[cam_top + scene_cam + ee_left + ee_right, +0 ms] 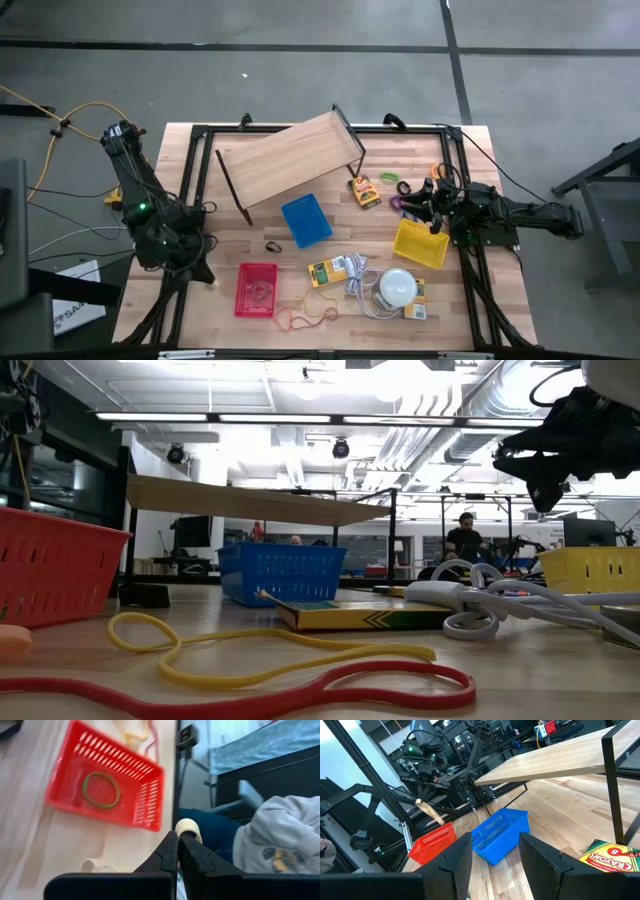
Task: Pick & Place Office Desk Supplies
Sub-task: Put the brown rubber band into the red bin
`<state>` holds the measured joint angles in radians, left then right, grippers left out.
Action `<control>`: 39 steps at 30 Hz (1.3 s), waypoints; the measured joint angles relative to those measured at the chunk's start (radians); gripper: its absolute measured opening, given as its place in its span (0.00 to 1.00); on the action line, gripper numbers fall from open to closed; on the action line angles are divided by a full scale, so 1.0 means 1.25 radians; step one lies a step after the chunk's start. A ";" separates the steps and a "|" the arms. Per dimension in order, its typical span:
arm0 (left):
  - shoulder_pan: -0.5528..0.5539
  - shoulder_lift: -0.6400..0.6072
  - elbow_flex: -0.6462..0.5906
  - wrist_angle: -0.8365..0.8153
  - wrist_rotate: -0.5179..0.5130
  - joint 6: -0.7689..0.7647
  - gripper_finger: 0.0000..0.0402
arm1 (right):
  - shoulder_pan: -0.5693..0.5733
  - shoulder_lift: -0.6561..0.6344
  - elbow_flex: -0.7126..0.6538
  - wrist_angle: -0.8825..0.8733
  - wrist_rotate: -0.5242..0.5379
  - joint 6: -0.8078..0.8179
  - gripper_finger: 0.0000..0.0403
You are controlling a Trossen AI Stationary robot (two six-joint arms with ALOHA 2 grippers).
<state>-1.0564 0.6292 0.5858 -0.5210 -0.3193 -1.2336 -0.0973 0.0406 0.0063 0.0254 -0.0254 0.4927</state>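
My left gripper is shut on a thin tan rubber band. It hangs above the table's near left part, beside the red basket. That basket holds a green rubber band. Yellow and red rubber bands lie on the table to the right of the basket. Yellow-green packets lie by the white dome. My right gripper waits open and level at the right, just behind the yellow basket. My left gripper pinches the tan rubber band between its two fingertips, and a small loop sticks out past them. The fingers slant down. In the right wrist view the rest of the band hangs slack below the fingers, clear of the table.
A wooden shelf on black legs stands at the back, with a blue basket in front of it. A crayon box and small coloured clips lie at the back right. A person's grey sleeve shows beyond the table's near edge.
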 joint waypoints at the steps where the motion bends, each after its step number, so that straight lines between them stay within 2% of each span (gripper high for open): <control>1: 0.000 -0.002 0.000 0.012 -0.001 0.008 0.00 | 0.000 0.000 0.000 0.000 0.000 0.000 0.37; 10: 0.009 -0.004 0.000 0.090 -0.069 0.041 0.00 | 0.000 0.000 0.000 0.000 0.000 0.000 0.37; 17: 0.090 0.006 0.000 0.097 -0.091 0.064 0.00 | 0.000 0.000 0.000 0.000 0.000 0.000 0.37; 21: 0.149 0.036 0.000 0.129 -0.057 0.083 0.00 | 0.000 0.000 0.000 0.000 0.000 0.000 0.37; 31: 0.266 0.162 0.000 0.235 0.101 0.129 0.00 | 0.000 0.000 0.000 0.000 0.000 0.000 0.37; 39: 0.275 0.266 0.000 0.241 0.120 0.118 0.00 | 0.000 0.000 0.000 0.000 0.000 0.000 0.37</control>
<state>-0.7124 0.9618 0.5858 -0.2192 -0.1695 -1.0863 -0.0971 0.0406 0.0063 0.0254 -0.0254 0.4927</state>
